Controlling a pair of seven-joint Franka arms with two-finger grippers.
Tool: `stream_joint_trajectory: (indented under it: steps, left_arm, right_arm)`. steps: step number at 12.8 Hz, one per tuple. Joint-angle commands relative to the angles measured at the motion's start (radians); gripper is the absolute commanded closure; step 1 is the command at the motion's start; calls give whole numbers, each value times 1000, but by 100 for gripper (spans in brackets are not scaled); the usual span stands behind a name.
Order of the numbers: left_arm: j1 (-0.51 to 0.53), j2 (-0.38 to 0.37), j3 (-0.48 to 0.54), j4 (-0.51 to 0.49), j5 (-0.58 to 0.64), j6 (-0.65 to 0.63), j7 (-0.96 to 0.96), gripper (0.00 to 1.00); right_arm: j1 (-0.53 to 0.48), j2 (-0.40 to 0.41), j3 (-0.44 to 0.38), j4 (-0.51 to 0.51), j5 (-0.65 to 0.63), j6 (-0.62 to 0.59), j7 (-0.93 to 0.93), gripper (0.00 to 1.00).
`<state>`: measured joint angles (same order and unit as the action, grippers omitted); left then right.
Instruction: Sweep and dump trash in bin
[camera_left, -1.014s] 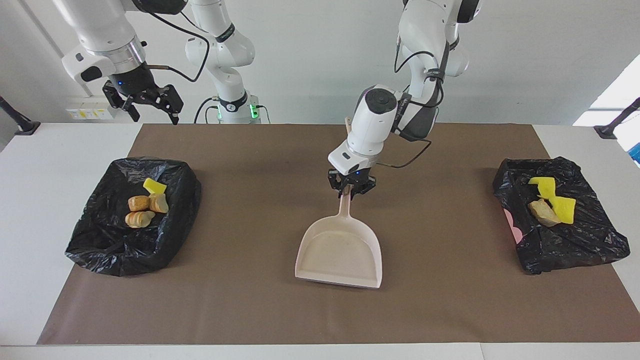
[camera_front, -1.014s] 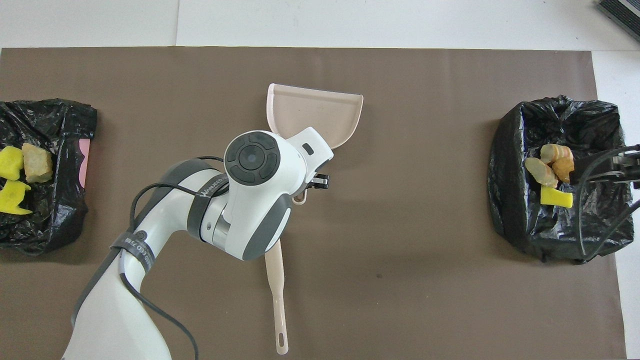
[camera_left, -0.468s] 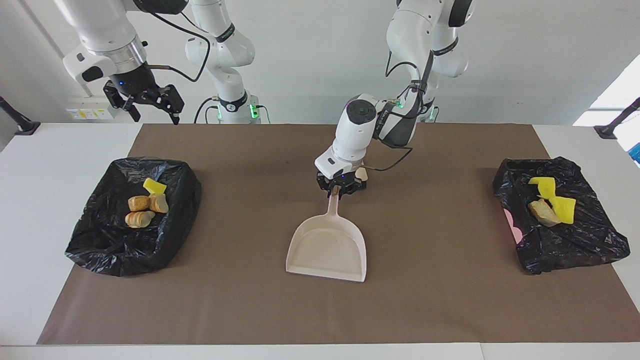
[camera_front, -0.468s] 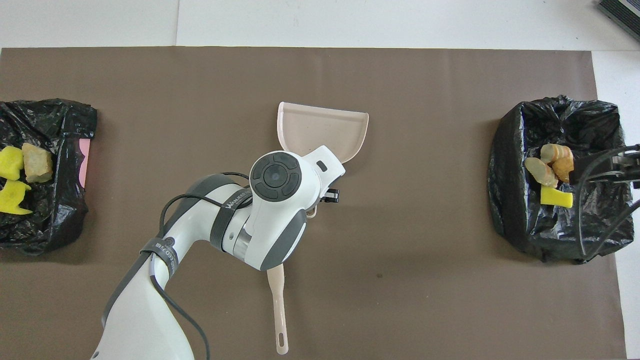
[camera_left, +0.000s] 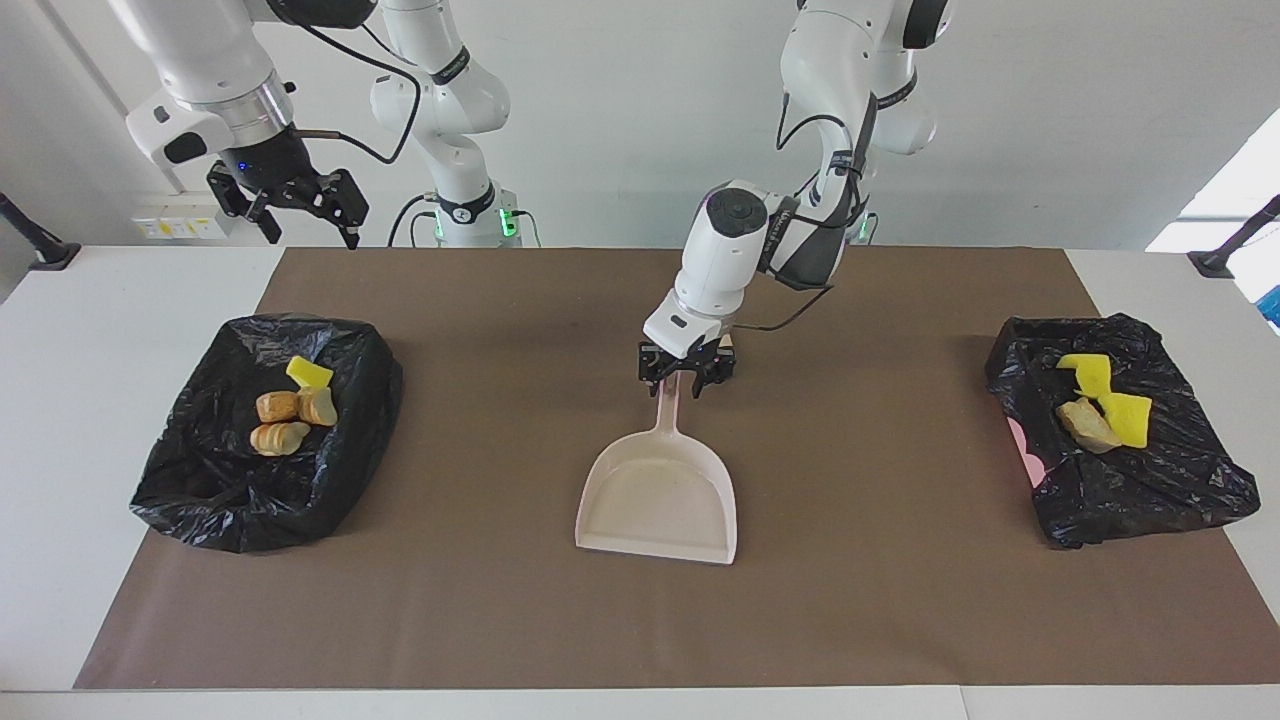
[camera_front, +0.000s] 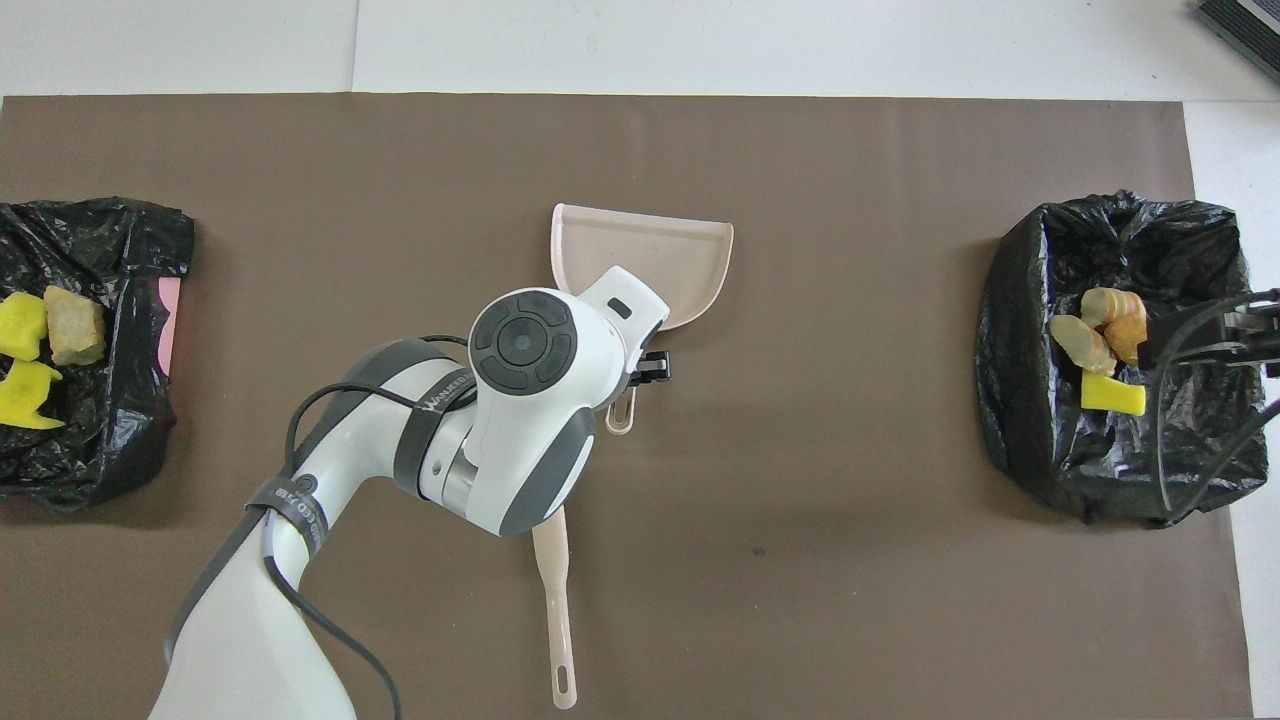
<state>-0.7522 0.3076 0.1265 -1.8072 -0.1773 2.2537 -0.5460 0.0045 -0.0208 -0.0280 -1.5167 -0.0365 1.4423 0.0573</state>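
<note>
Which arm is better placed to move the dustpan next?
Left. The left tool is right at the handle of the dustpan; the right tool hangs high over the bin at its own arm's end.

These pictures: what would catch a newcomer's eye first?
Probably the beige dustpan, empty at the middle of the brown mat, with the left gripper at its handle. Next, the two black-lined bins at the table's ends, each holding yellow and tan trash.

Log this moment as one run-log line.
left gripper: over dustpan handle | right gripper: open, waiting over table | trash: in both bins | dustpan: empty on mat
</note>
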Motion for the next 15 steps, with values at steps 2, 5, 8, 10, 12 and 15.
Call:
stream_joint_trajectory:
  steps: [2, 5, 8, 10, 12, 15]
  left_arm:
    - [100, -103, 4, -11, 2, -114, 17, 0]
    - [210, -197, 4, -11, 2, -202, 86, 0]
    - [335, -258, 4, -6, 47, -301, 168, 0]
    - [398, -268, 4, 14, 123, -356, 205, 0]
    - [474, -301, 4, 22, 140, -394, 296, 0]
    - [574, -373, 4, 35, 142, -497, 473, 0]
  right_arm:
    - [-8, -21, 2, -19, 18, -6, -17, 0]
    - [-8, -21, 2, -19, 18, -6, -17, 0]
    - [-8, -21, 2, -19, 18, -6, -17, 0]
    - [-8, -21, 2, -19, 18, -6, -17, 0]
    - [-8, -21, 2, -19, 18, -6, -17, 0]
    - [-8, -21, 2, -19, 18, -6, -17, 0]
